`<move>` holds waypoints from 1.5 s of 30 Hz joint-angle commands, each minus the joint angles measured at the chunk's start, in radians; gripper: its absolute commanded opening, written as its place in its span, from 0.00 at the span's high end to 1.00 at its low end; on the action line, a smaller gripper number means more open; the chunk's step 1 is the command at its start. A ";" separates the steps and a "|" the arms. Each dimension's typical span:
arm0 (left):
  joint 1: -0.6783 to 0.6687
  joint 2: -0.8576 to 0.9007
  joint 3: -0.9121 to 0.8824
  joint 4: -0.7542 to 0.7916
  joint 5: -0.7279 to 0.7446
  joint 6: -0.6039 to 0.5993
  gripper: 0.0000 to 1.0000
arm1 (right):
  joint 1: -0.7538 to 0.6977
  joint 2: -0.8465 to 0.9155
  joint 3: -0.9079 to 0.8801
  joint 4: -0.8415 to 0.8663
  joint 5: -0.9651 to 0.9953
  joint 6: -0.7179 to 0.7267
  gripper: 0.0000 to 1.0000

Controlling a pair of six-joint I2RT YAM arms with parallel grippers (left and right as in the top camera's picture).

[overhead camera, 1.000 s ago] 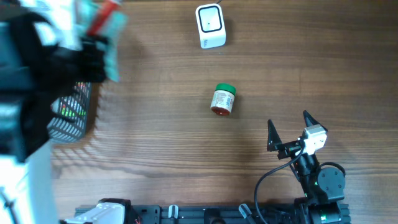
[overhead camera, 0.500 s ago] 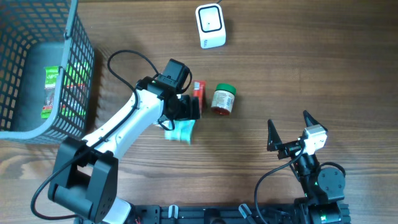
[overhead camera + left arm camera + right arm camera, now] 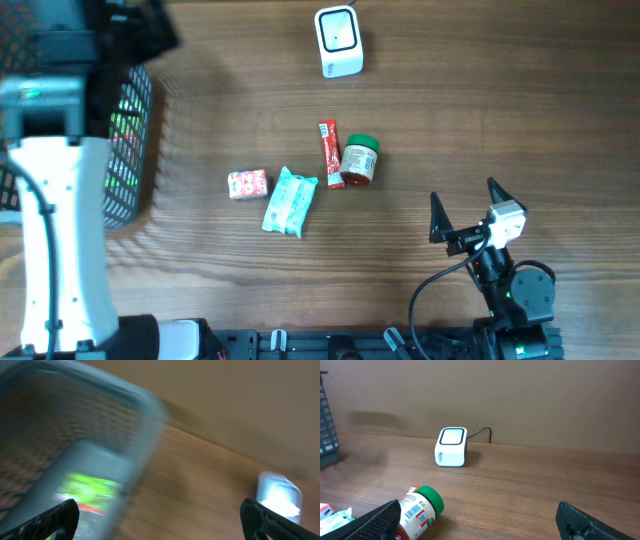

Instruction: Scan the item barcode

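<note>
Left gripper swinging from jar to basket, jaws apart; right gripper idling apart; only right wrist showing jar barcode.

One scanner, one jar, one basket, three packets.

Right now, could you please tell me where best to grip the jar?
Probably grip the jar across its labelled body, from above: it lies on its side, lid toward the scanner. The red bar crowds its left flank.
</note>
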 commanded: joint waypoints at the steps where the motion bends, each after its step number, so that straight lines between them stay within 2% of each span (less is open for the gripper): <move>1: 0.274 0.068 0.002 -0.010 -0.042 0.028 0.00 | -0.004 -0.006 -0.001 0.006 -0.013 0.005 0.00; 5: 0.489 0.258 0.000 -0.150 0.087 0.034 0.00 | -0.004 -0.006 -0.001 0.006 -0.013 0.005 0.00; 8: 0.550 0.446 0.000 -0.237 0.188 0.130 0.00 | -0.004 -0.006 -0.001 0.006 -0.013 0.005 0.00; 10: 0.555 0.576 0.000 -0.256 0.273 0.234 0.00 | -0.004 -0.006 -0.001 0.007 -0.013 0.005 0.00; 14: 0.549 0.720 -0.012 -0.237 0.287 0.240 0.00 | -0.004 -0.006 -0.001 0.007 -0.013 0.005 0.00; 18: 0.548 0.739 -0.155 -0.091 0.283 0.229 0.00 | -0.004 -0.006 -0.001 0.006 -0.013 0.005 0.00; 19: 0.549 0.739 -0.201 -0.052 0.284 0.229 0.18 | -0.004 -0.006 -0.001 0.006 -0.013 0.005 0.00; 20: 0.549 0.739 -0.216 -0.048 0.283 0.229 0.93 | -0.004 -0.006 -0.001 0.006 -0.013 0.005 0.00; 21: 0.549 0.736 -0.215 -0.051 0.296 0.229 0.96 | -0.004 -0.006 -0.001 0.006 -0.013 0.005 0.00; 26: 0.549 0.556 -0.062 -0.143 0.309 0.184 0.96 | -0.004 -0.006 -0.001 0.006 -0.013 0.005 0.00; 31: 0.548 0.143 0.005 -0.135 0.324 0.093 0.96 | -0.004 -0.006 -0.001 0.006 -0.013 0.005 0.00; 34: 0.531 -0.076 0.004 -0.190 0.442 0.090 0.92 | -0.004 -0.006 -0.001 0.006 -0.013 0.005 0.00; 35: 0.494 -0.158 0.004 -0.229 0.463 0.045 0.91 | -0.004 -0.006 -0.001 0.006 -0.013 0.005 0.00; 37: 0.380 -0.241 0.002 -0.306 0.447 0.042 0.92 | -0.004 -0.006 -0.001 0.006 -0.013 0.005 0.00; 38: 0.315 -0.259 0.002 -0.348 0.425 0.042 0.95 | -0.004 -0.006 -0.001 0.006 -0.013 0.005 0.00; 41: 0.108 -0.256 -0.023 -0.468 0.310 0.041 0.96 | -0.004 -0.006 -0.001 0.007 -0.013 0.005 0.00; 45: -0.133 -0.254 -0.311 -0.435 0.155 -0.097 0.96 | -0.004 -0.006 -0.001 0.007 -0.013 0.005 0.00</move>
